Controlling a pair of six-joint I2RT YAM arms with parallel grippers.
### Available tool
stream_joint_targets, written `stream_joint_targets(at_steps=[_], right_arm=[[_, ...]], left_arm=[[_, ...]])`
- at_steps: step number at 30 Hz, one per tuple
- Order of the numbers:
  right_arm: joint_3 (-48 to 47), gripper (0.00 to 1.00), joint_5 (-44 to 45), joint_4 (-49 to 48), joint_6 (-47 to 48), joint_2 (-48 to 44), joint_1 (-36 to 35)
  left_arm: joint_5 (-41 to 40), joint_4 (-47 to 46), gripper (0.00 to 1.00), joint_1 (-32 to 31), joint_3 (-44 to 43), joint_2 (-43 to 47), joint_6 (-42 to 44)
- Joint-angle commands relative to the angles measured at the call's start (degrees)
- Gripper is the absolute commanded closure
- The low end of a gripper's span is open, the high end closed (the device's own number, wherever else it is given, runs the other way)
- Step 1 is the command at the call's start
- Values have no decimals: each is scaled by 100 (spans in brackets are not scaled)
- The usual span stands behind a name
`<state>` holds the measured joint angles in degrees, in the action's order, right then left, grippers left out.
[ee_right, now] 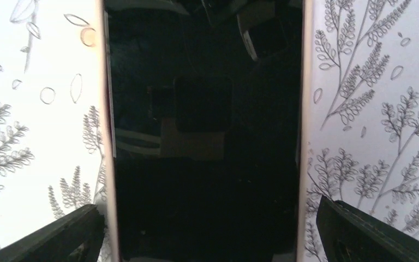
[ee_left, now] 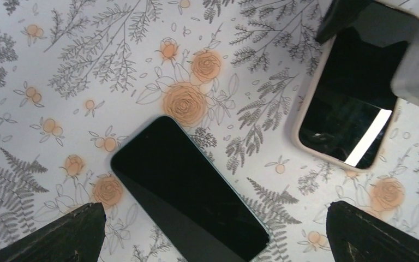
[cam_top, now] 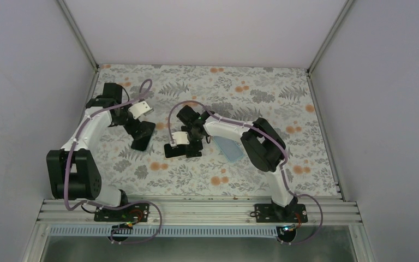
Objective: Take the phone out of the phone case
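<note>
A black phone in a pale pink case [ee_right: 204, 136] lies flat on the floral table. My right gripper [ee_right: 210, 210] hovers right over it, open, one finger outside each long edge and neither touching. The cased phone also shows in the left wrist view [ee_left: 349, 109] and in the top view [cam_top: 173, 150]. A second black phone with a thin teal edge [ee_left: 188, 188] lies bare on the table, also seen from above [cam_top: 142, 137]. My left gripper [ee_left: 214, 210] is open wide above it and holds nothing.
A light blue flat piece [cam_top: 229, 148] lies on the table under the right arm's forearm. White walls close in the table on the left, the back and the right. The two grippers [cam_top: 142, 128] [cam_top: 188, 143] are close together over the table's left half.
</note>
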<state>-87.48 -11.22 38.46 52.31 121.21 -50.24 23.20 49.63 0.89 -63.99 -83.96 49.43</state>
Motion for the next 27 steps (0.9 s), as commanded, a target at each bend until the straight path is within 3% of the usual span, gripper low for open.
stream_joint_targets(at_steps=[1, 5, 10, 15, 18, 23, 27], right_arm=[[-262, 0, -126, 178, 34, 218, -25], [-258, 5, -58, 238, -7, 318, -18], [-156, 36, 105, 180, -224, 145, -8], [7, 41, -9, 294, -422, -434, 54], [131, 38, -107, 270, -549, -915, 70], [382, 2, -172, 122, -621, -1234, 92], [35, 0, -449, 705, -365, -772, 104]], left_arm=[[340, 432, 0, 155, -203, 171, 79], [398, 400, 0, 288, -235, 278, -79], [966, 315, 0, 342, -260, 267, -579], [2221, 689, 0, 342, -471, 64, -626], [2837, 1034, 0, 342, -716, -399, -592], [3041, 1074, 0, 342, -950, -700, -525], [3080, 1087, 0, 360, -1061, -566, -529]])
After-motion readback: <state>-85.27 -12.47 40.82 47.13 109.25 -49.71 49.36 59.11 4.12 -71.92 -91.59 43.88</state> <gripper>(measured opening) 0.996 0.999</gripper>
